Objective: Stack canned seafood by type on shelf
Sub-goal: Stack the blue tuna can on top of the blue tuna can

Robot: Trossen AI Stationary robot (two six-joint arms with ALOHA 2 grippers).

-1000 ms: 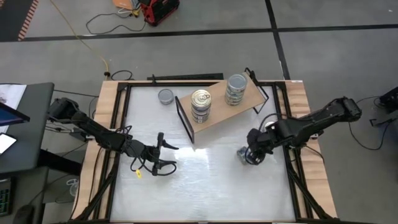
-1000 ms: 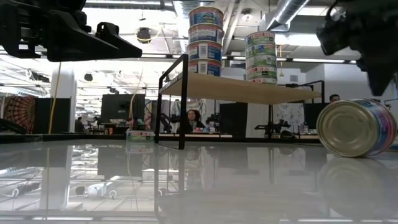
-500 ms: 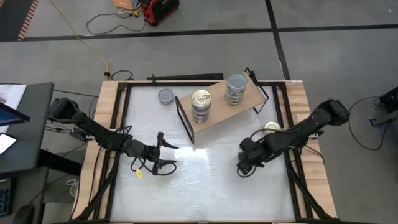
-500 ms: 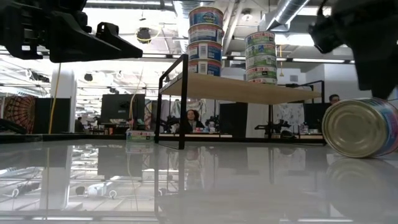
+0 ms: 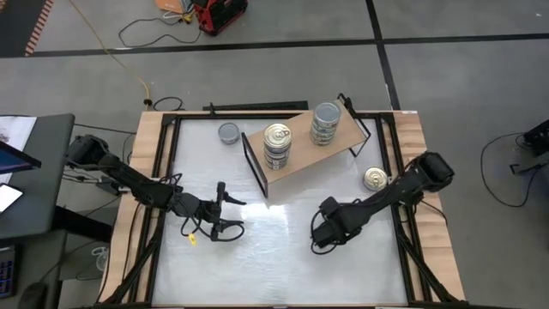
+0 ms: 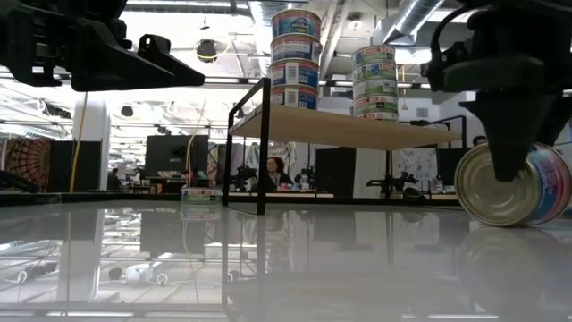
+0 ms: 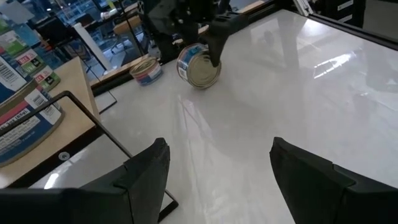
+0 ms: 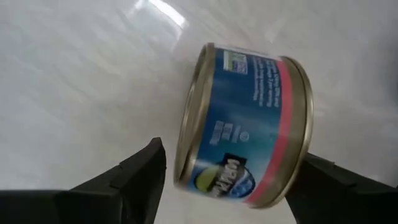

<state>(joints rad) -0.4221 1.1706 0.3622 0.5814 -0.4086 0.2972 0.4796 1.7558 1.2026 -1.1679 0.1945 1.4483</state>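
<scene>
We've got the right gripper [image 8: 217,186] spread wide, 1 blue tin [image 8: 245,124] on its edge between the fingers, not pinched. Left gripper [image 7: 217,174] sits wide too, holding nothing.

We see bright, even overhead light. Glare streaks the glossy white tabletop [image 5: 274,249] near the shelf [image 5: 302,153], which mirrors the room in the low view. The tin [image 8: 245,124] looks slightly blurred.
</scene>
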